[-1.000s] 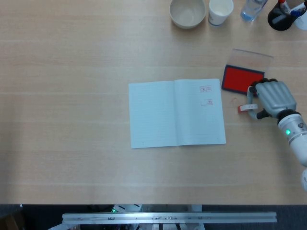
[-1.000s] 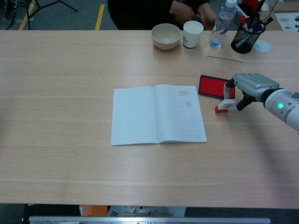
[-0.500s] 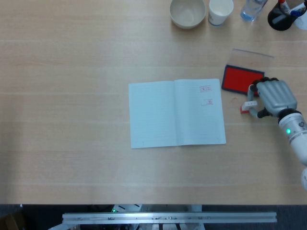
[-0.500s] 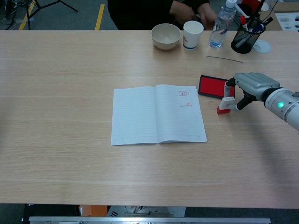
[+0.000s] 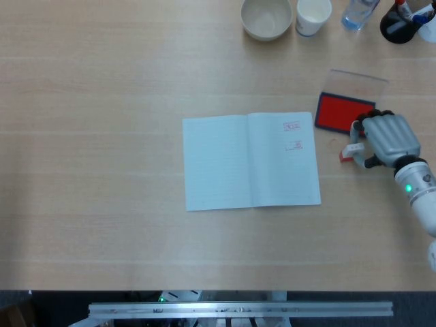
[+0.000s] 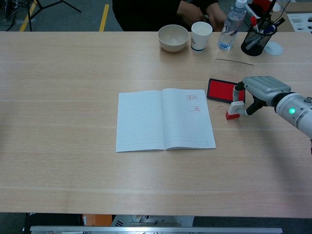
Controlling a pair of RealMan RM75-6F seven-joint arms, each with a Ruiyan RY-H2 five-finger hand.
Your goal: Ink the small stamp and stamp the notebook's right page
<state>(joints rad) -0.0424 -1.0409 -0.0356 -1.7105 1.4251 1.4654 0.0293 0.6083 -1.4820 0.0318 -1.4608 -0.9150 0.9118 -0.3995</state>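
The open notebook (image 5: 251,160) (image 6: 165,118) lies flat mid-table; its right page (image 5: 283,163) bears two small red stamp marks (image 5: 293,135) near its top. The red ink pad (image 5: 343,112) (image 6: 220,89) sits open just right of the notebook. My right hand (image 5: 388,138) (image 6: 261,87) pinches the small white-and-red stamp (image 5: 350,151) (image 6: 234,109), tilted, low over the table at the pad's near corner. My left hand shows in neither view.
Along the far edge stand a beige bowl (image 5: 266,17), a paper cup (image 5: 313,15), a water bottle (image 5: 357,12) and a black pen holder (image 5: 398,24). The pad's clear lid (image 5: 359,80) lies behind the pad. A person sits across the table (image 6: 195,9).
My right hand and the stamp are still in about the same place, by the ink pad's corner. The notebook and pad have not moved.
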